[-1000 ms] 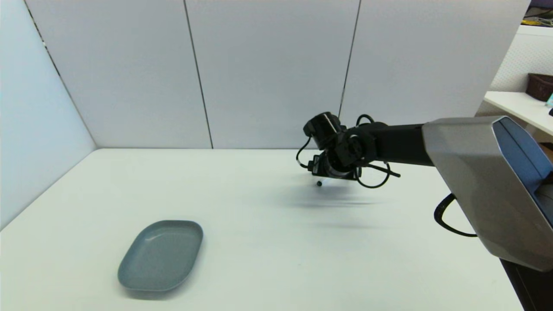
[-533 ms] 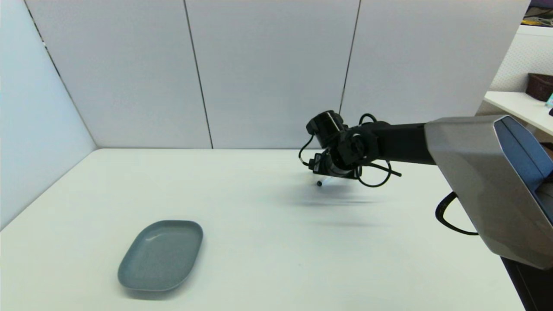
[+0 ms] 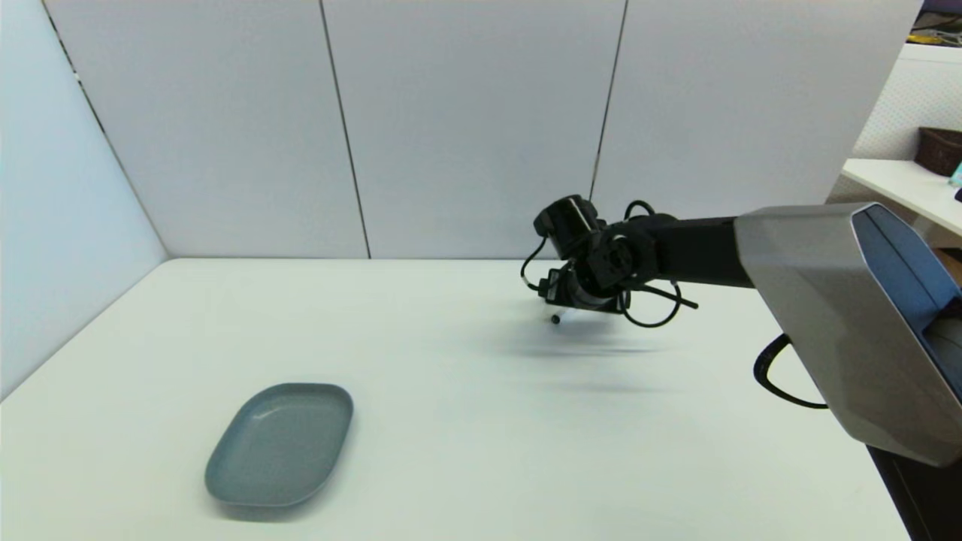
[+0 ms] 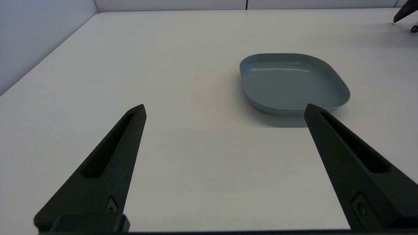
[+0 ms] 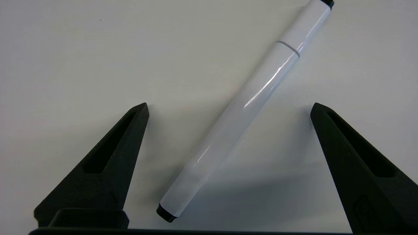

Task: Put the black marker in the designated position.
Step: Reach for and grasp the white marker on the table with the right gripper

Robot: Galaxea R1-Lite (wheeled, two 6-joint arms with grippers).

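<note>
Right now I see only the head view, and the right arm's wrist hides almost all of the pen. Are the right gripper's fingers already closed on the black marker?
Observer: No. In the right wrist view the right gripper is open, its fingers wide on either side of the black marker, not touching it.
Operator: Is the marker lying flat?
Observer: Yes, flat on the white table, slanted across the gap between the fingers.
Operator: And the left gripper?
Observer: The left gripper is open too, low over the table, near the grey dish, which holds nothing.
</note>
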